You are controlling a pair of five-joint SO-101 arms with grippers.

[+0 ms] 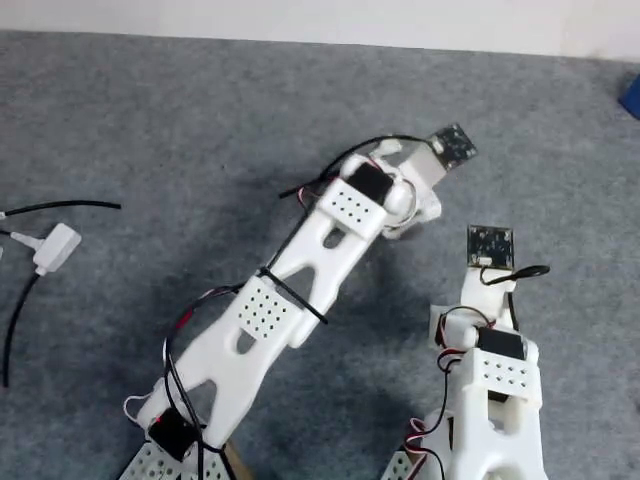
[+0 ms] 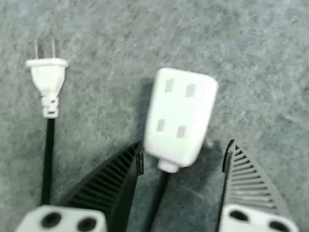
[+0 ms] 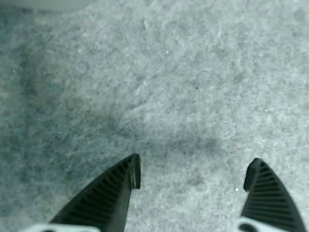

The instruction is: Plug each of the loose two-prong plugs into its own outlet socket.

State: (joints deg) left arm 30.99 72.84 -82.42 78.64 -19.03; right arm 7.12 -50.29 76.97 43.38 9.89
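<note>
Two-prong plug (image 2: 47, 77) flat on the carpet (image 2: 270, 48), just beside the outlet block (image 2: 181, 116) yet apart: prongs aimed away from the left gripper (image 2: 185, 144), cord trailing back, long axis parallel to the block's. Left fingers (image 2: 116, 179) spread astride the block's cord end, probably to steady it. Right gripper (image 3: 194, 159) splayed, empty, over bare carpet, its arm (image 1: 500, 380) at lower right of the high view.

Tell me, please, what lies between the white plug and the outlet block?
Bare grey mat separates the plug from the outlet block, in the left wrist view.
</note>
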